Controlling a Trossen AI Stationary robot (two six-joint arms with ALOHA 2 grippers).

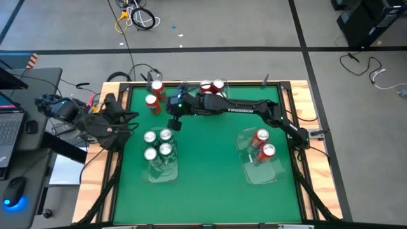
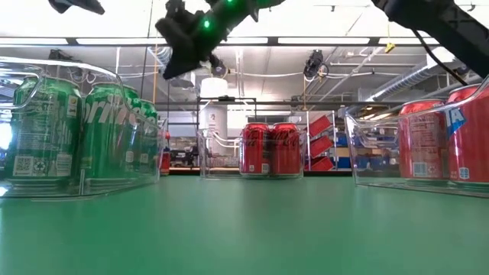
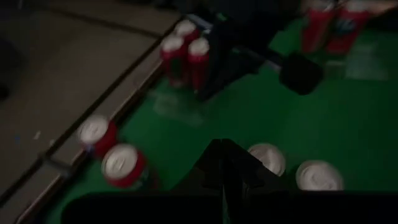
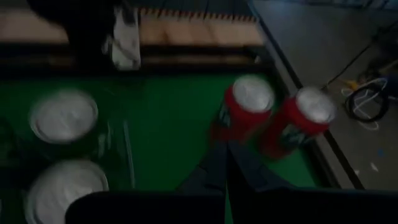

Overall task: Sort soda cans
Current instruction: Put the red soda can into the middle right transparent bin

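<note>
Right gripper (image 1: 173,124) hovering fingers together, holding nothing, just beyond four green metal soda cans (image 1: 158,144) in left clear plastic tray (image 1: 161,173). Left gripper (image 1: 130,116) waiting pinched together at table (image 1: 210,184) left edge. Red metal soda cans (image 1: 152,95) standing far-left, far-centre and in right tray (image 1: 262,173).

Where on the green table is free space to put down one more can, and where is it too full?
Bare green mat lies between the clear plastic tray of four green cans and the clear tray holding two red cans, and along the near edge. The far edge is crowded: two loose red cans, another tray of red cans, and the right claw above.
</note>
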